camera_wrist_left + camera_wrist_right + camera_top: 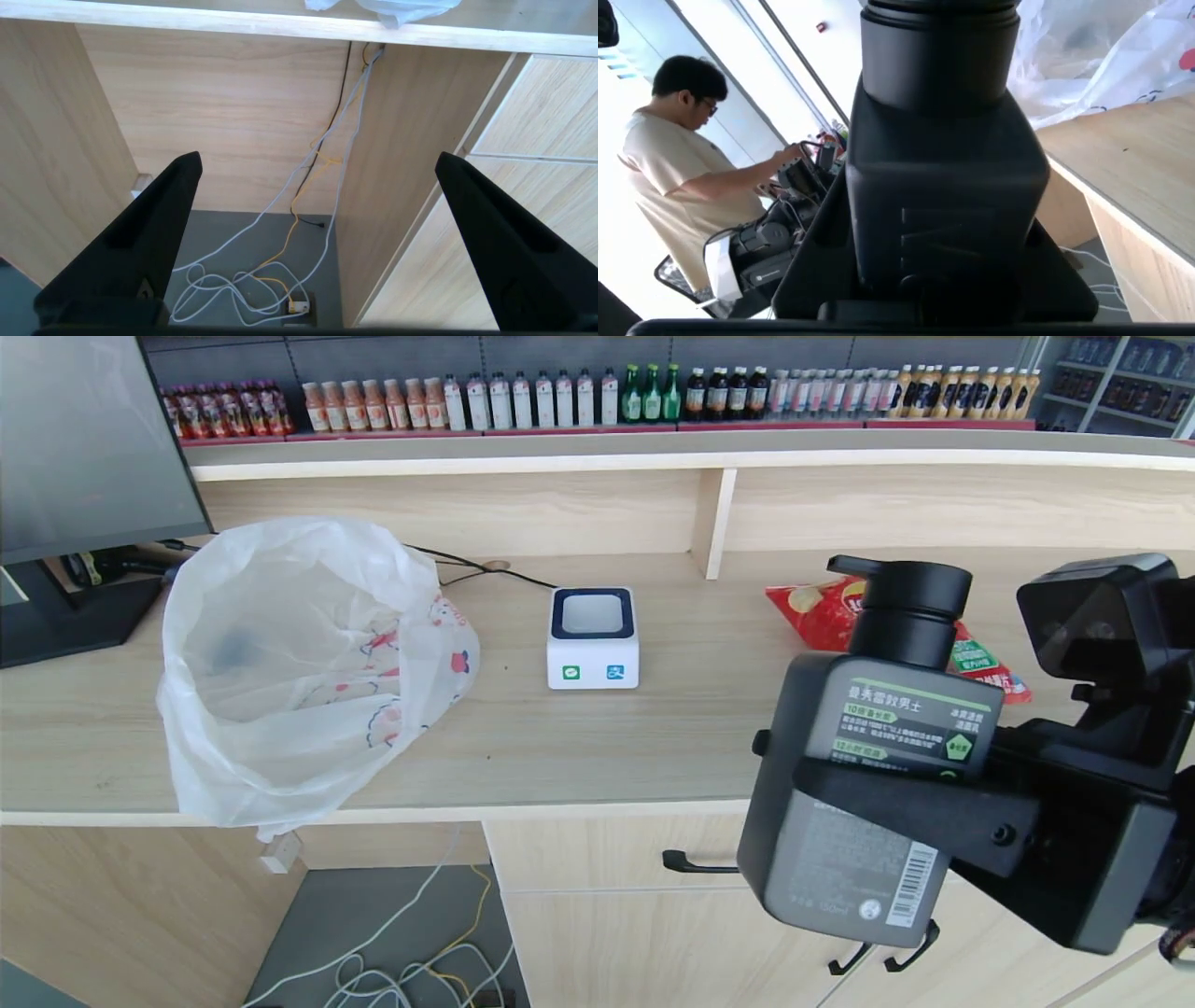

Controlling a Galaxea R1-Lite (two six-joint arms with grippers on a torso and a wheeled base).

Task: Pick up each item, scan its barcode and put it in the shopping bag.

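My right gripper (896, 803) is shut on a dark grey pump bottle (868, 747), held in the air in front of the counter's right part. Its black pump points up and its barcode label faces the head camera. In the right wrist view the bottle (943, 168) sits tight between the jaws. A white scanner box (593, 637) stands mid-counter. The translucent shopping bag (299, 663) stands open at the left. A red snack bag (822, 611) lies behind the bottle, partly hidden. My left gripper (313, 252) is open in front of the counter with nothing in it.
A monitor on a black stand (84, 476) occupies the far left of the wooden counter (653, 737). A raised back shelf with a divider (714, 523) borders the rear. Cables (280, 271) lie on the floor under the counter. Drawer handles (695, 866) face me.
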